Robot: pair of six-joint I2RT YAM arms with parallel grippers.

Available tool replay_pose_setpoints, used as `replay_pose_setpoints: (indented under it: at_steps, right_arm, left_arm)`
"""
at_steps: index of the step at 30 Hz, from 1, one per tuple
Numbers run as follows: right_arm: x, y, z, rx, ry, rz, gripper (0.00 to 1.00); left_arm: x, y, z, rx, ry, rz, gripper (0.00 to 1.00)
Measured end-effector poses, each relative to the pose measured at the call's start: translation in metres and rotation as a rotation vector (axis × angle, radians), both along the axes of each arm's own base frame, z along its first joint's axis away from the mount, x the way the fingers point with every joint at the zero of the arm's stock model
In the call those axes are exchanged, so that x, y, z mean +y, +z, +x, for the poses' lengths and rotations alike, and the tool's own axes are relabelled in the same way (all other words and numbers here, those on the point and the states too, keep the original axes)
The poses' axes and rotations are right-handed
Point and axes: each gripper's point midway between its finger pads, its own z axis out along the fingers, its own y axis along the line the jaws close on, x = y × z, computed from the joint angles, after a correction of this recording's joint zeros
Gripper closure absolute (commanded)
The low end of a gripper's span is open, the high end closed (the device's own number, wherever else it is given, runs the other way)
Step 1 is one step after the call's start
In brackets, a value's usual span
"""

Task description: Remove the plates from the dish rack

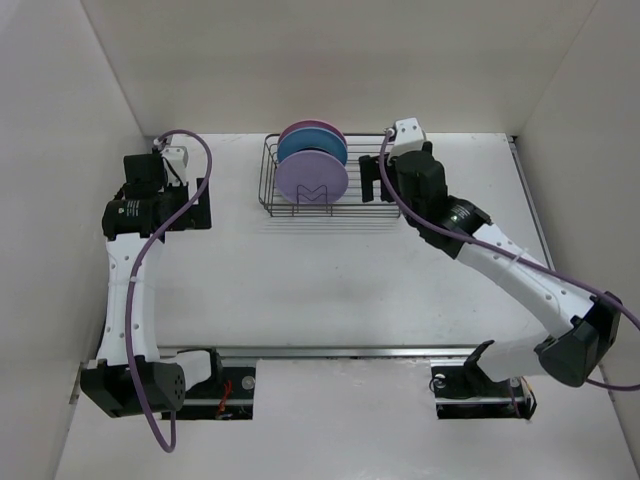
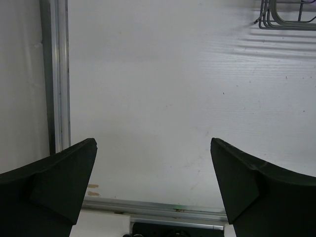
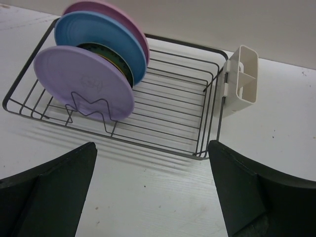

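The dark wire dish rack [image 1: 385, 200] stands at the back middle of the table. Upright in its left half are a lavender plate [image 1: 312, 178] in front, a blue plate [image 1: 312, 148] and a pink plate [image 1: 312, 128] behind. In the right wrist view the lavender [image 3: 84, 81], blue [image 3: 103, 34] and pink [image 3: 94, 6] plates show, with a patterned rim [image 3: 112, 55] between lavender and blue. The beige cutlery holder [image 3: 242, 74] hangs on the rack's right end. My right gripper [image 1: 370, 180] [image 3: 151, 145] is open and empty beside the rack [image 3: 168, 106]. My left gripper [image 1: 195, 200] [image 2: 152, 140] is open, empty, left of the rack.
White walls enclose the table on the left, back and right. A metal rail [image 2: 54, 74] runs along the table's left edge, and another [image 1: 330, 352] along the near edge. The rack's corner [image 2: 286, 19] shows at the top right of the left wrist view.
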Motion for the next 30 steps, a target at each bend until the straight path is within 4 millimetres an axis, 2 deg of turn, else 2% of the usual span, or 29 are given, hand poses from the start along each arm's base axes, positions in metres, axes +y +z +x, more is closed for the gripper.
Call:
replay_pose_setpoints:
  at_steps: [6, 8, 9, 11, 14, 16, 18, 22, 24, 27, 28, 30]
  right_arm:
    - [0.005, 0.003, 0.000, 0.000, 0.041, 0.018, 0.00]
    - [0.011, 0.007, 0.008, 0.004, 0.069, 0.032, 0.00]
    - [0.013, 0.010, 0.017, 0.005, 0.079, 0.042, 0.00]
    - [0.016, 0.017, 0.043, 0.002, 0.086, 0.063, 0.06]
    - [0.024, 0.013, 0.086, 0.011, 0.092, 0.065, 0.13]
    - [0.037, 0.000, 0.107, 0.028, 0.118, 0.048, 0.19]
    - [0.052, -0.021, 0.122, 0.059, 0.155, 0.019, 0.24]
    - [0.076, -0.073, 0.136, 0.140, 0.243, -0.049, 0.31]
    - [0.084, -0.095, 0.138, 0.177, 0.278, -0.071, 0.31]
    - [0.094, -0.120, 0.141, 0.215, 0.322, -0.087, 0.31]
    - [0.097, -0.125, 0.145, 0.219, 0.331, -0.090, 0.31]
    - [0.103, -0.131, 0.154, 0.216, 0.337, -0.093, 0.36]
  left_arm:
    - [-0.003, -0.004, 0.001, 0.014, -0.016, -0.011, 0.00]
    - [-0.009, -0.009, 0.005, 0.035, -0.045, -0.035, 0.00]
    - [-0.013, -0.011, 0.009, 0.053, -0.066, -0.054, 0.00]
    - [-0.025, -0.011, 0.027, 0.084, -0.114, -0.086, 0.00]
    - [-0.045, -0.003, 0.074, 0.099, -0.182, -0.119, 0.00]
    - [-0.060, 0.001, 0.111, 0.084, -0.231, -0.147, 0.00]
    - [-0.077, -0.007, 0.139, 0.089, -0.282, -0.189, 0.00]
    - [-0.102, -0.037, 0.156, 0.147, -0.332, -0.258, 0.00]
    - [-0.114, -0.052, 0.164, 0.167, -0.353, -0.280, 0.00]
    - [-0.126, -0.073, 0.176, 0.195, -0.365, -0.287, 0.00]
    - [-0.130, -0.080, 0.181, 0.204, -0.366, -0.284, 0.04]
    - [-0.136, -0.095, 0.193, 0.218, -0.358, -0.280, 0.21]
